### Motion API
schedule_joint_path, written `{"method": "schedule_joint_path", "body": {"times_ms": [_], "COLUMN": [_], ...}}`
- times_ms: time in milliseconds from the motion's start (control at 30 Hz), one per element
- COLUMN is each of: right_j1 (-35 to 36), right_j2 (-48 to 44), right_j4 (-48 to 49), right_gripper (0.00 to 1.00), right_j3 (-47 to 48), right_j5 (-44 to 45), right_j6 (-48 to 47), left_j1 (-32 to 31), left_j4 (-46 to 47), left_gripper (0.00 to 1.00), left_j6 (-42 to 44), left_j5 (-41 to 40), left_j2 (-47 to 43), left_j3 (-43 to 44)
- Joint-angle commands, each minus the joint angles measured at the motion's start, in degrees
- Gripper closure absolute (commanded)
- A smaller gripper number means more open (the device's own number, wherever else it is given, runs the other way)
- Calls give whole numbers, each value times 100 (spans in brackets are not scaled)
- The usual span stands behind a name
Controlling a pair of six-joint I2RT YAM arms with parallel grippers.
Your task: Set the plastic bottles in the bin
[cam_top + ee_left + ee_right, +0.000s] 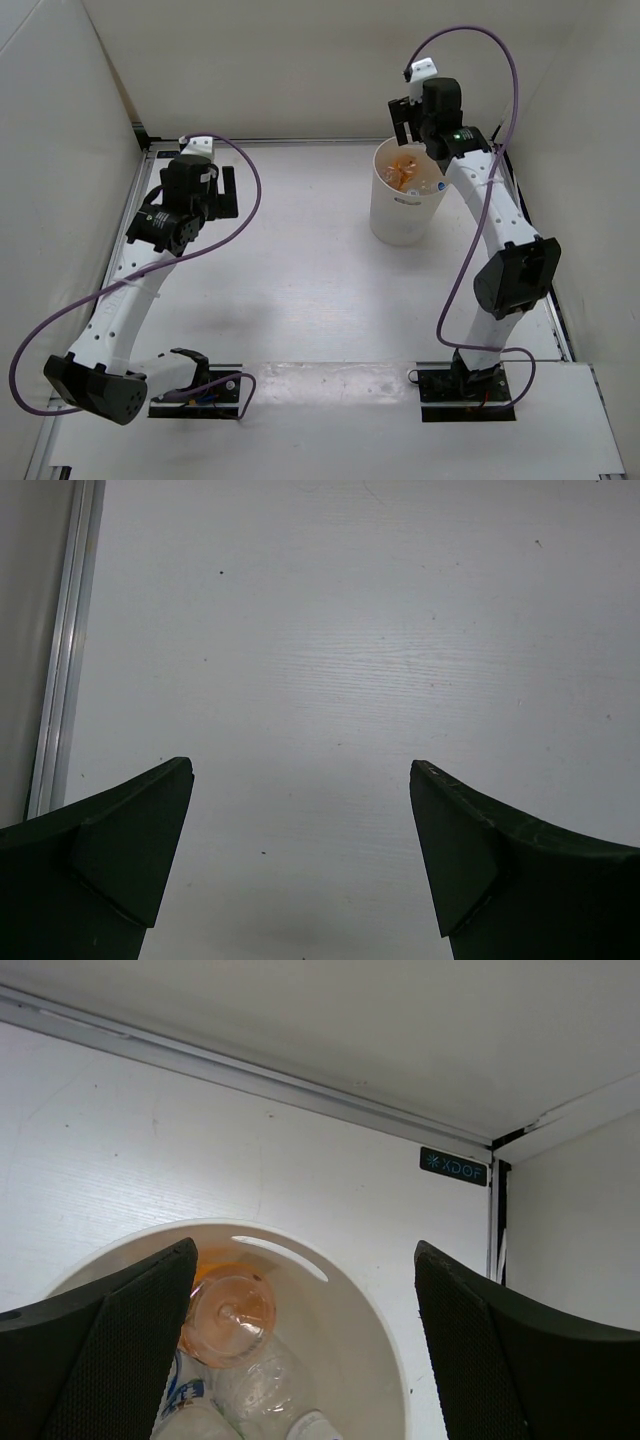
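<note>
A white table [300, 290] with a faint wood grain fills the middle of the top view. It is boxed in by a plain white left wall [50, 150], back wall [270, 60] and right wall [600, 150]. A thin metal rail [300, 141] runs along the table's upper edge in that frame, and a side rail [63, 640] runs down the left of the left wrist view, where a few dark specks [221, 573] dot the surface. At the right of the right wrist view, a small dark label [453, 1166] reading XDOF sits beside a dark corner seam [497, 1220].
</note>
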Motion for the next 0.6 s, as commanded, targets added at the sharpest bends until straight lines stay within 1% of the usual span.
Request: {"method": "schedule_joint_path", "body": {"times_ms": [0, 133, 267, 300, 367, 400, 433, 467, 567], "right_j1": [143, 434, 952, 1197, 1392, 1480, 1724, 1796, 2279], "right_j2": [-432, -616, -949, -1046, -1134, -1222, -1258, -1336, -1477], "right_j4": [358, 498, 630, 665, 674, 674, 639, 630, 395], "right_gripper": [10, 10, 10, 10, 10, 10, 10, 10, 10], "right_j3": [23, -214, -539, -670, -794, -916, -1039, -1093, -1225], "right_j5": [161, 179, 406, 477, 513, 496, 435, 460, 496], "right_j6": [-111, -164, -103, -120, -191, -234, -304, -340, -375], "left_j1": [37, 177, 520, 817, 907, 1142, 1223, 1398, 1829], "left_j4": [-35, -70, 17, 88, 219, 255, 290, 473, 931], "left_gripper": [0, 0, 0, 0, 0, 0, 0, 0, 0], "left_j6": [-24, -58, -383, -601, -752, -910, -1085, -1174, -1508], "left_j5": [-98, -90, 279, 488, 666, 762, 998, 1087, 1640], "left_j2": [-108, -82, -178, -265, -406, -450, -503, -721, -1100], "left_j3": [119, 110, 58, -82, -206, -346, -478, -549, -1137]}}
